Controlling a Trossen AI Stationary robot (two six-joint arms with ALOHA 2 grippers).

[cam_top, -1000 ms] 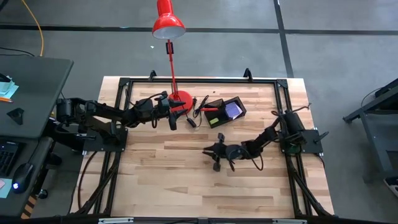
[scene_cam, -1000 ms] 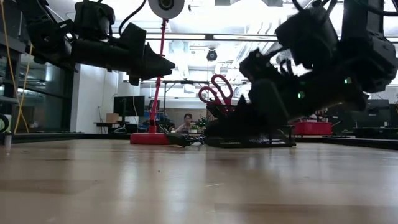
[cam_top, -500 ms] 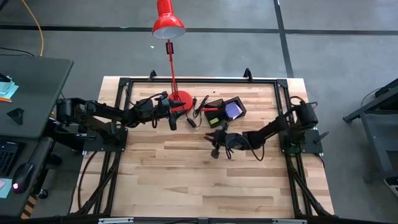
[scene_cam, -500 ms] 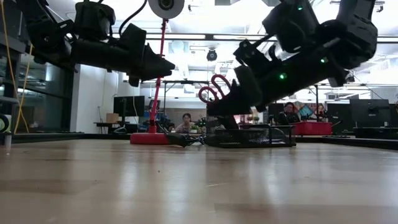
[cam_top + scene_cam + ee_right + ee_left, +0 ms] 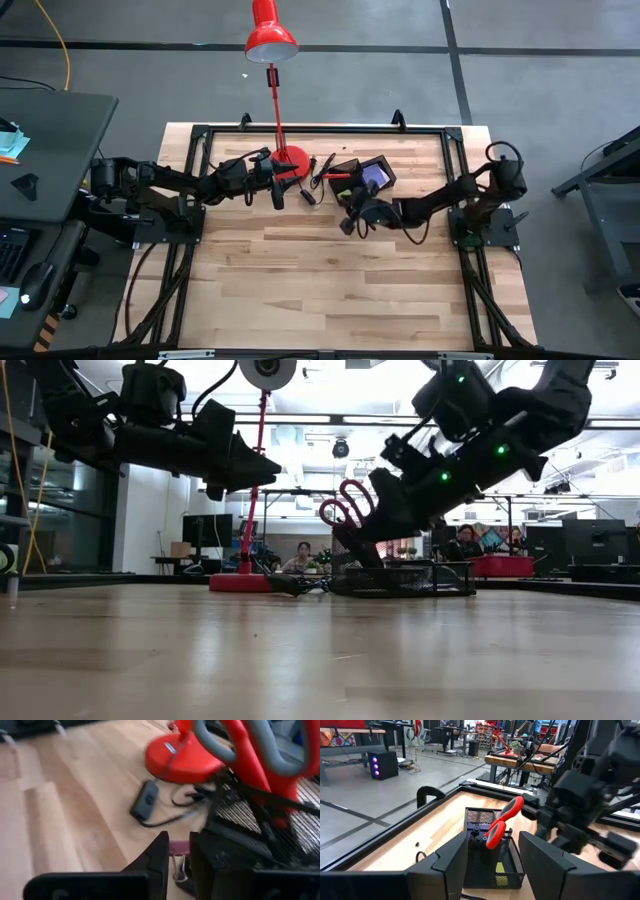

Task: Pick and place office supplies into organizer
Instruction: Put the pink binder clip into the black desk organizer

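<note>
The black mesh organizer (image 5: 362,178) stands near the table's far edge. In it, the red-handled scissors (image 5: 502,820) stand tilted, handles up, beside a purple-blue pad (image 5: 375,177) and a yellow piece (image 5: 501,868). My right gripper (image 5: 350,215) hovers just off the organizer's near-left corner, slanting down, shut on a small pink clip (image 5: 178,851). My left gripper (image 5: 278,192) is level and open beside the lamp base, pointing at the organizer, with nothing between its fingers. My right gripper pinches the small pink clip between its two fingers (image 5: 161,851). The clip's silver wire loop (image 5: 180,870) points back toward the wrist. The fingers slant down from the table's right side. The clip is lifted clear of the table, close to the organizer's mesh wall (image 5: 235,840).
A red desk lamp stands with its round base (image 5: 292,160) left of the organizer, and its head (image 5: 270,35) reaches beyond the far edge. Its cable and black switch (image 5: 308,197) lie between base and organizer. The near half of the wooden table (image 5: 320,290) is bare.
My right gripper has risen and gone toward the table's far edge, from mid-table up to the organizer's near-left corner. It has tipped from a shallow slant to a slightly steeper one and stayed shut.
</note>
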